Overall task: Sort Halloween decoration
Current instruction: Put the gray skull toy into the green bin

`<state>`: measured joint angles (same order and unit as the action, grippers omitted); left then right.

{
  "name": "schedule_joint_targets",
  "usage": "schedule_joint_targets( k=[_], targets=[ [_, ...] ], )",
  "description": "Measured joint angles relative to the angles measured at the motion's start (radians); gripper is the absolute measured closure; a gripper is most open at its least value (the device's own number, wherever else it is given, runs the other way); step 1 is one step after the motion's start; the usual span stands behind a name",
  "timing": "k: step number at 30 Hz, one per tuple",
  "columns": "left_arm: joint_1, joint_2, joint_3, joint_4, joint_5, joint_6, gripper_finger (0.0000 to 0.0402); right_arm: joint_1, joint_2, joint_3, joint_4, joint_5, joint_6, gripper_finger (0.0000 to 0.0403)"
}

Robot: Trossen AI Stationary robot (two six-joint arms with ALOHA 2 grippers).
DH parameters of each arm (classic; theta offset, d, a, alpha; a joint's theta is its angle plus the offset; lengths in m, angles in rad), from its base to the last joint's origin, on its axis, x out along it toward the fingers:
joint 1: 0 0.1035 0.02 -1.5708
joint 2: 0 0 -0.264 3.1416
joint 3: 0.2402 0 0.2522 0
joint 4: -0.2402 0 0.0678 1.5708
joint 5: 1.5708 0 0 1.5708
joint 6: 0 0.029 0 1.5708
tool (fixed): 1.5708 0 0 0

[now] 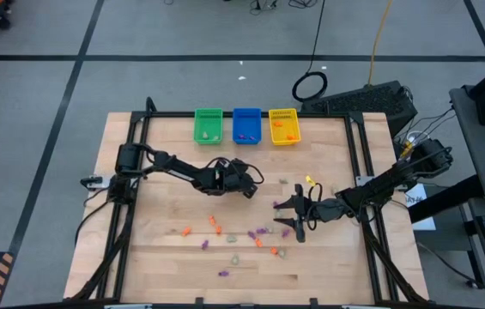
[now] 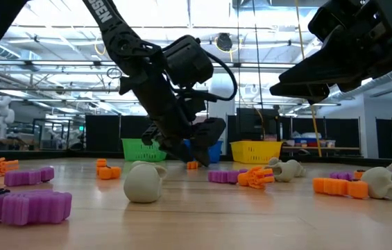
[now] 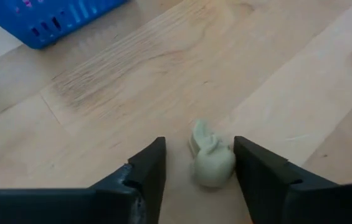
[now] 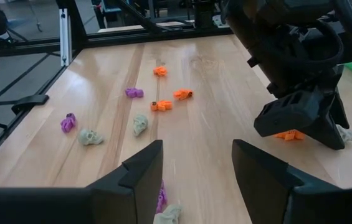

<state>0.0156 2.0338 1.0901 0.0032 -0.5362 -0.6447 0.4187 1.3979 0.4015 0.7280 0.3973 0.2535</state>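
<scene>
Purple trinkets (image 2: 26, 206) lie closest in the low view, at the bench's near edge. Left claw (image 3: 199, 163) is low over the bench's middle, fingers spread wide on either side of a pale skull trinket (image 3: 210, 158) that rests on the wood between them, untouched. Right claw (image 1: 292, 217) hangs over the right half of the bench, fingers also wide apart and holding nothing. Around both, the Halloween decoration (image 1: 233, 238) is strewn across the front half of the bench in orange, purple and pale beige. Along the far edge stand the green bin (image 1: 208, 125), blue bin (image 1: 246, 125) and yellow bin (image 1: 283, 126), side by side.
</scene>
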Motion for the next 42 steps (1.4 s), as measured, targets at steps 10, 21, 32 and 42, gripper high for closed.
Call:
schedule_joint_targets(
  k=[10, 21, 32, 42],
  targets=[
    [-0.012, 0.0, 0.0, -0.002, -0.01, 0.006, 0.0288, 0.0, 0.0, 0.0, 0.0, 0.0, 0.0, 0.0222],
    [-0.023, -0.014, -0.002, -0.017, -0.012, 0.033, 0.031, 0.0, 0.0, 0.0, -0.007, -0.001, 0.0, 0.0222],
    [-0.064, -0.139, -0.003, -0.065, 0.01, 0.122, 0.0311, 0.0, 0.0, 0.0, -0.009, -0.001, 0.0, 0.0222],
    [-0.117, -0.382, -0.002, -0.196, 0.012, 0.268, 0.0311, 0.0, 0.0, 0.0, -0.015, -0.001, 0.007, 0.0222]
  ],
)
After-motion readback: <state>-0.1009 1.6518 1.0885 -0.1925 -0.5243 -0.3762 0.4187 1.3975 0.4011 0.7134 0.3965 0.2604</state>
